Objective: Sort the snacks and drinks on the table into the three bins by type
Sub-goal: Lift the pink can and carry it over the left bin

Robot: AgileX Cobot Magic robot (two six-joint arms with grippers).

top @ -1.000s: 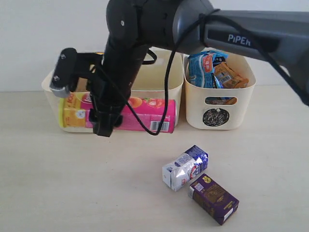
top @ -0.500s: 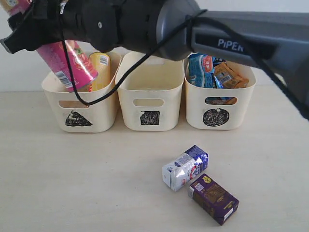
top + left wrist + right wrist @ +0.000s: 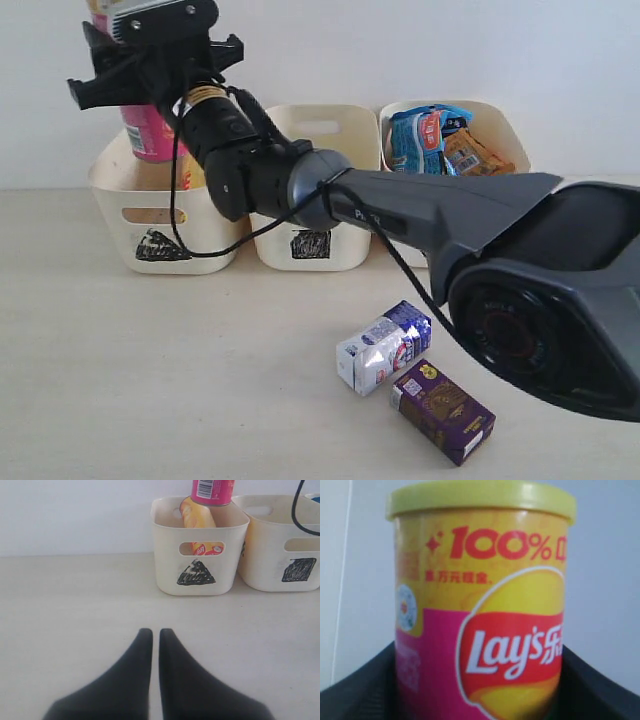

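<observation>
Pink canister (image 3: 150, 135) is clamped by right gripper (image 3: 152, 62) over triangle bin (image 3: 120, 205), for sorting w/ yellow canister (image 3: 197, 512); left gripper (image 3: 156, 640) is closed, empty.

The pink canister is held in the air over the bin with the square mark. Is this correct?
Not quite. The pink canister is held in the air over the bin with the triangle mark, not the bin with the square mark. The exterior view shows this, and the left wrist view agrees.
</observation>
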